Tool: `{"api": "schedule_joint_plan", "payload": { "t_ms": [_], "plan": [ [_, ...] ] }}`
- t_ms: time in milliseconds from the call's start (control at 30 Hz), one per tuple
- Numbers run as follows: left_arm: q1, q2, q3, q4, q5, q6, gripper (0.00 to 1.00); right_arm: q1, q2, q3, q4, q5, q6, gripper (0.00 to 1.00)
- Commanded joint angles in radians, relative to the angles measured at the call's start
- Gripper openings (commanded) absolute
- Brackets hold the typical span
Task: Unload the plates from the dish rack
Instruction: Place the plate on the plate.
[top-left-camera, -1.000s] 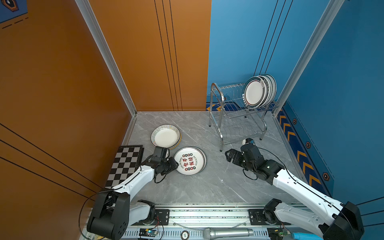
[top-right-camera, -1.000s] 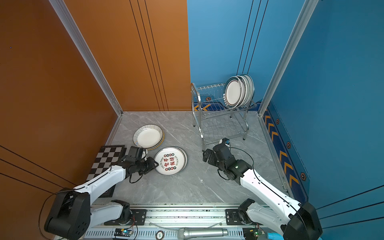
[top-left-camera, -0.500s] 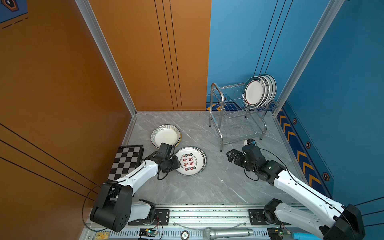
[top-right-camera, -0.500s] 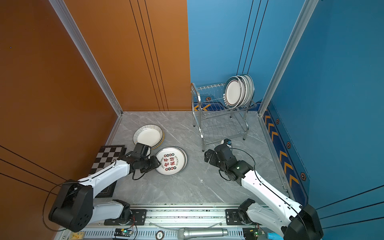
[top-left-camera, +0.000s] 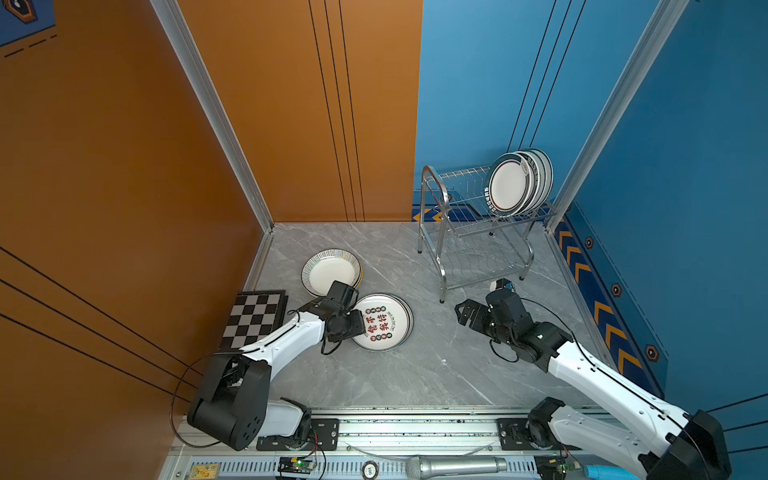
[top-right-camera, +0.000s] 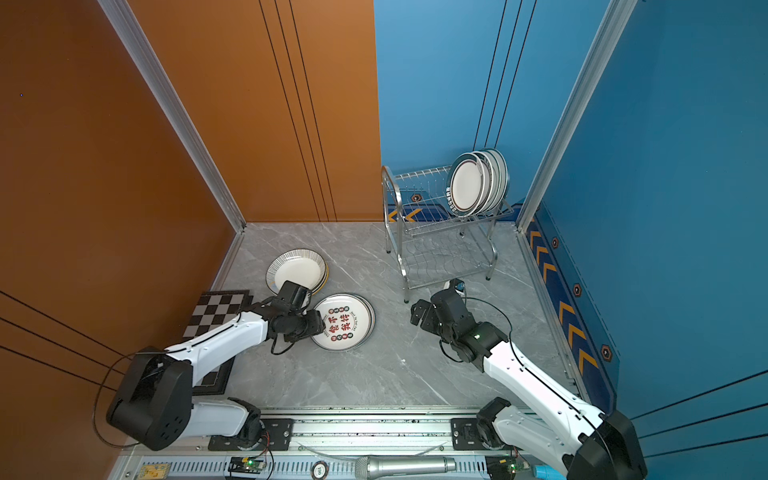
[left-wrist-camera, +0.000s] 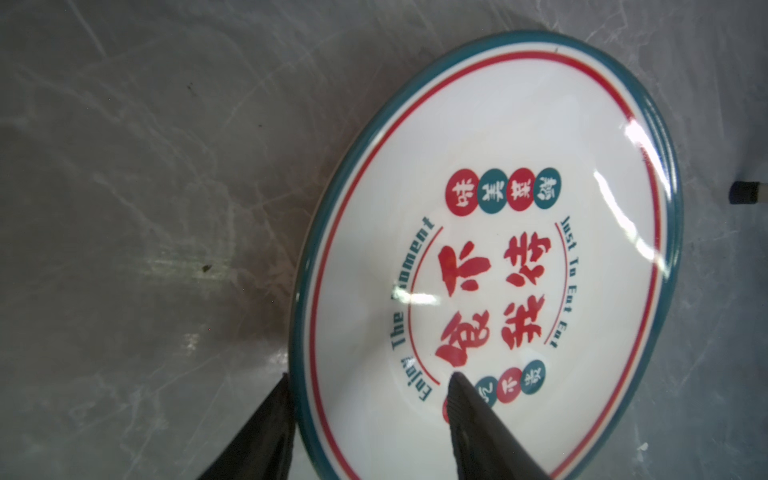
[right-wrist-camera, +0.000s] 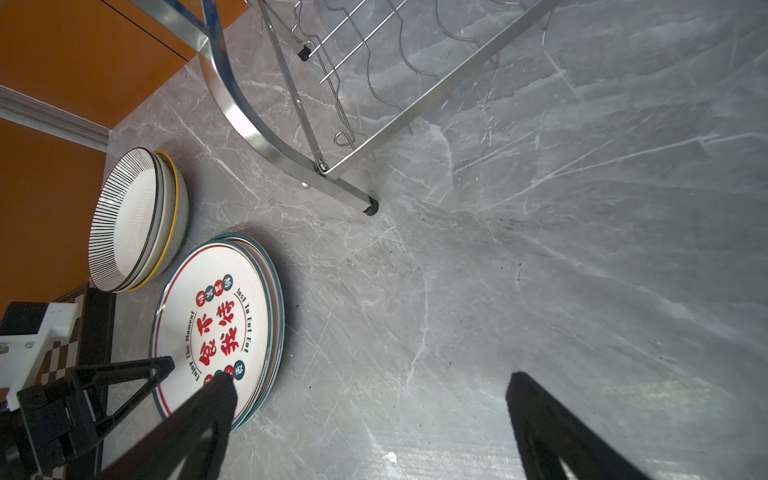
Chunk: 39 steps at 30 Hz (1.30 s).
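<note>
The steel dish rack (top-left-camera: 440, 232) (top-right-camera: 401, 232) stands at the back right, with several dark-banded plates (top-left-camera: 510, 187) (top-right-camera: 467, 187) upright on its top shelf. Two stacks of plates lie on the floor: a striped-rim stack (top-left-camera: 330, 272) (right-wrist-camera: 124, 220) and a stack topped by a plate with red characters (top-left-camera: 386, 322) (left-wrist-camera: 498, 249) (right-wrist-camera: 216, 324). My left gripper (left-wrist-camera: 370, 376) (top-left-camera: 358, 323) is open astride that top plate's near rim, one finger outside it, one over its face. My right gripper (right-wrist-camera: 370, 378) (top-left-camera: 463, 313) is open over bare floor in front of the rack.
A chequered board (top-left-camera: 257, 318) lies at the left wall beside the plate stacks. The rack's front leg (right-wrist-camera: 370, 206) stands close to my right gripper. Orange and blue walls close in the floor. A microphone (top-left-camera: 455, 466) lies on the front rail.
My left gripper's jaws have widened around the character plate's rim, and its wrist has shifted slightly towards the striped stack. The right arm has barely moved.
</note>
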<state>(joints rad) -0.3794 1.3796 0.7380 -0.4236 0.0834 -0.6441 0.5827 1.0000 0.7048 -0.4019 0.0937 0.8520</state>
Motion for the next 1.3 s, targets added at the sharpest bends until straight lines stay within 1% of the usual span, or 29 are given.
{"api": "schedule_joint_plan", "payload": {
  "t_ms": [0, 200, 467, 500, 533, 567, 600, 633, 800, 833, 1033, 1167, 1267],
  "plan": [
    [-0.022, 0.016, 0.033, -0.048, -0.035, 0.021, 0.63, -0.007, -0.020, -0.014, -0.009, -0.014, -0.021, 1.00],
    [-0.050, 0.034, 0.065, -0.064, -0.052, 0.027, 0.65, -0.014, -0.014, -0.019, -0.006, -0.021, -0.022, 1.00],
    [-0.072, 0.065, 0.093, -0.075, -0.068, 0.031, 0.70, -0.022, -0.015, -0.021, -0.003, -0.027, -0.024, 1.00],
    [-0.072, 0.065, 0.092, -0.075, -0.071, 0.030, 0.71, -0.022, -0.015, -0.021, -0.003, -0.028, -0.028, 1.00],
    [-0.072, 0.064, 0.094, -0.080, -0.074, 0.029, 0.80, -0.023, -0.015, -0.019, -0.003, -0.029, -0.030, 1.00],
    [-0.073, 0.060, 0.096, -0.088, -0.083, 0.030, 0.85, -0.027, -0.014, -0.018, -0.005, -0.034, -0.036, 1.00],
    [-0.072, 0.058, 0.096, -0.092, -0.087, 0.029, 0.85, -0.030, -0.012, -0.016, -0.007, -0.037, -0.043, 1.00],
    [-0.072, 0.053, 0.097, -0.097, -0.094, 0.028, 0.90, -0.036, -0.009, -0.013, -0.013, -0.041, -0.051, 1.00],
    [-0.070, 0.016, 0.097, -0.120, -0.115, 0.035, 0.93, -0.068, 0.001, 0.034, -0.068, -0.058, -0.135, 1.00],
    [-0.070, 0.008, 0.099, -0.129, -0.118, 0.038, 0.99, -0.077, 0.005, 0.057, -0.095, -0.056, -0.161, 1.00],
    [-0.058, -0.042, 0.110, -0.163, -0.135, 0.057, 0.98, -0.166, 0.028, 0.242, -0.277, -0.003, -0.309, 1.00],
    [-0.048, -0.087, 0.113, -0.180, -0.133, 0.060, 0.98, -0.243, 0.040, 0.407, -0.358, 0.045, -0.364, 1.00],
    [-0.047, -0.130, 0.107, -0.180, -0.129, 0.063, 0.98, -0.277, 0.063, 0.540, -0.386, 0.106, -0.393, 1.00]
  ]
}}
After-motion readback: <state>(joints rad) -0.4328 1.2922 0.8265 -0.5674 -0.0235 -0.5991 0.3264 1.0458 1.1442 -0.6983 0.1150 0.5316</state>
